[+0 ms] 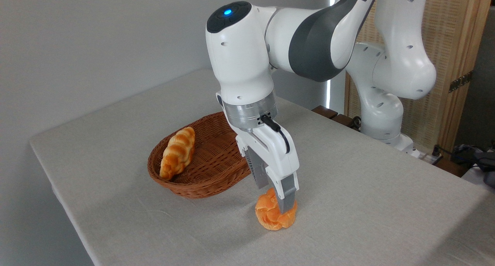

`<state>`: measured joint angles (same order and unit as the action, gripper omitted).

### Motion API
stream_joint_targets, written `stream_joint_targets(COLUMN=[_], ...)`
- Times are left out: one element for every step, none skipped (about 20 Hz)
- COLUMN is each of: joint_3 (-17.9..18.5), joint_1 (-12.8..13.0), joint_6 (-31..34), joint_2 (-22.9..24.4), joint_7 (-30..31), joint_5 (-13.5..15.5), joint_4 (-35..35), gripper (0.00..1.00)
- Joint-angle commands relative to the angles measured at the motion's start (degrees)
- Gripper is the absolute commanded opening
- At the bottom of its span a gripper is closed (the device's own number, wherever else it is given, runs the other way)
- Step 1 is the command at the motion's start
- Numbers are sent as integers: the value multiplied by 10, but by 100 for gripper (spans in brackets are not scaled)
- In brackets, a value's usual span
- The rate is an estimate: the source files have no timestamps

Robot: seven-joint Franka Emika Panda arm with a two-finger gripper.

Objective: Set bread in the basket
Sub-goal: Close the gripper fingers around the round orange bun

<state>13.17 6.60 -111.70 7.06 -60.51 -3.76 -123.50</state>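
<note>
Orange bread (pixel 270 215) sits on the counter (pixel 367 204), gripper (pixel 280 202) open over it. Wicker basket (pixel 216 181) just left of gripper, holding a braided loaf (pixel 178 153).

The white Panda arm (pixel 270 45) reaches down over the grey-clothed table (pixel 367 204), a blue light lit on top of its wrist housing. Its open gripper (pixel 281 204) hovers over the round orange bun (pixel 273 215), one finger (pixel 287 198) in front of the bun, the other in plain view behind it. The bun sits on the cloth, just right of the oval wicker basket (pixel 209 181) and apart from it. A braided golden loaf (pixel 178 152) lies inside the basket, leaning on its left wall.
</note>
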Motion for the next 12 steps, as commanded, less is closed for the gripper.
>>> stream_joint_targets(joint_3=[4,4,4,3,3,3,4,3,3,4,4,3], joint_1=[7,7,7,10,11,11,12,12,12,12,12,12], joint_6=[-29,-35,-39,-42,-42,-43,-43,-43,-43,-43,-43,-43], joint_2=[-2,-5,-10,-13,-18,-19,-21,-23,-27,-28,-29,-29], joint_7=[-8,-8,-8,-8,-7,-7,-8,-8,-8,-8,-8,-8], joint_5=[-10,-10,-10,-10,-10,-11,-11,-11,-11,-11,-12,-12], joint_4=[-16,-16,-16,-16,-15,-15,-16,-16,-17,-17,-17,-17], gripper=[100,100,100,100,100,100,100,100,100,100,100,100])
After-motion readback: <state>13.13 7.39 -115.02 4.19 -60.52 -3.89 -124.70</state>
